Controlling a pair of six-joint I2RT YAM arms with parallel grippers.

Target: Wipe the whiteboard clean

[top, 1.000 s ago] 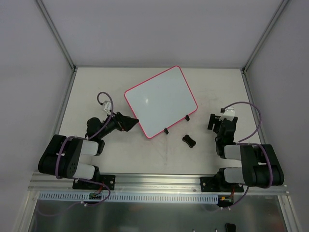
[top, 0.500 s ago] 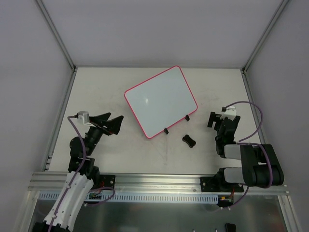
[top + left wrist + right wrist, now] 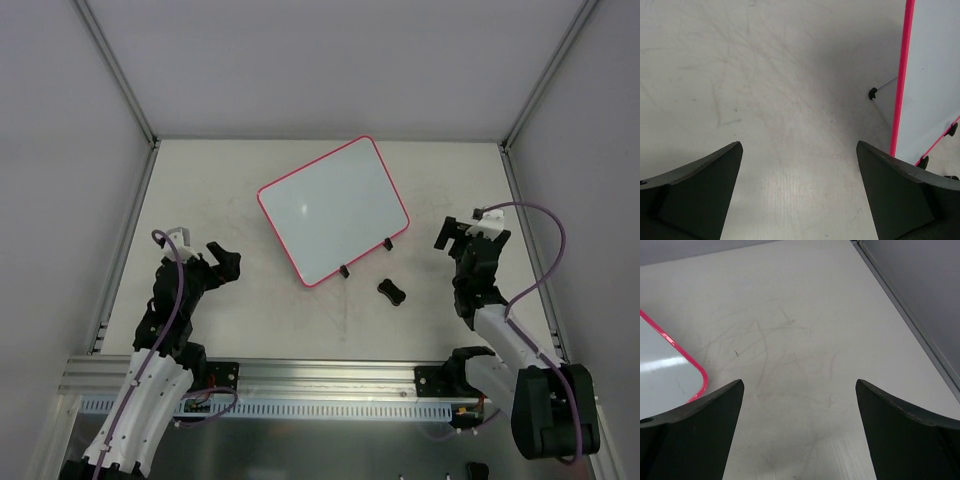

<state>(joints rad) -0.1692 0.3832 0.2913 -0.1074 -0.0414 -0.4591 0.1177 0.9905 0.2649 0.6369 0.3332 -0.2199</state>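
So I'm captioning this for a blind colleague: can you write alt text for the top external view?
A white, pink-rimmed whiteboard sits turned at an angle on a beige table, with a small black eraser lying apart from it, just off its near edge. The left gripper and right gripper, both open and empty, flank the board without touching anything.

Glossy white whiteboard [image 3: 332, 208] on a matt, scuffed table [image 3: 300, 320].

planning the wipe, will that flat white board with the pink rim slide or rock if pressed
The flat glossy white board with a pink rim looks rigid, so probably won't flex. It lies unheld on the pale table, so a sideways wipe would likely slide it. Its small black feet sit along one edge, with a black-tipped leg behind, so pressing might rock it.
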